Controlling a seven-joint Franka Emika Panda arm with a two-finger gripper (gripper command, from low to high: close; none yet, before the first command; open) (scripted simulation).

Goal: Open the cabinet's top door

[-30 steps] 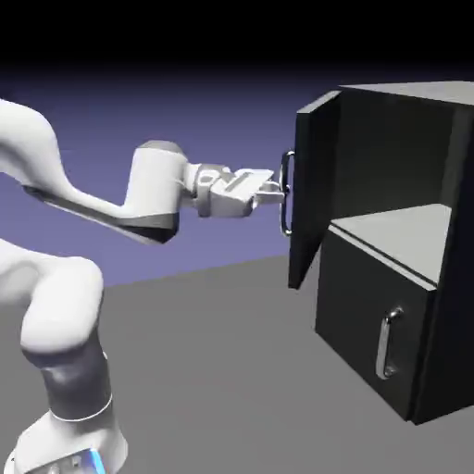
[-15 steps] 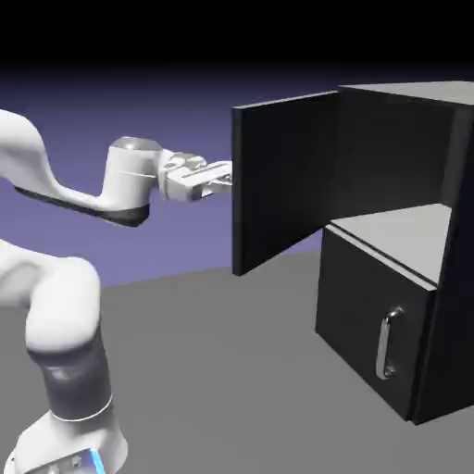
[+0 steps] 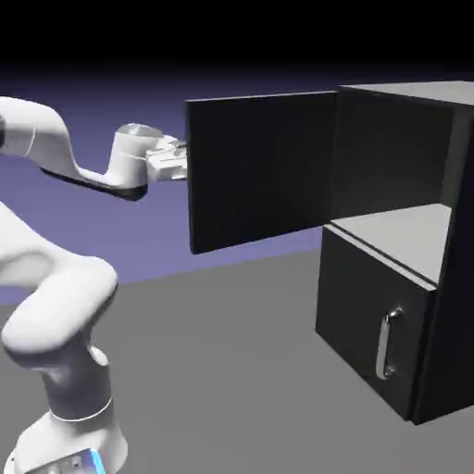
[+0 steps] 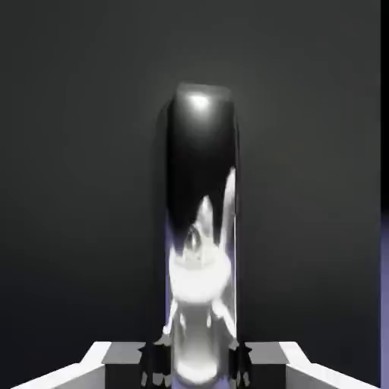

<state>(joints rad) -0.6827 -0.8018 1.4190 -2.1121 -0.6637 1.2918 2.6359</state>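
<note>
Fingers (image 4: 125,366) closed tight on the silver handle (image 4: 199,281), and the top door (image 3: 264,171) has swung farther left, wide off the cabinet (image 3: 370,305): surely nearly done!

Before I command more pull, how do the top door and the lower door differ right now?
The top door is swung wide open, while the lower door is closed. The top door is the larger panel; the lower door is shorter. The gripper is closed on the top door's handle; the lower door's handle is ungripped. Both are flat and black.
</note>
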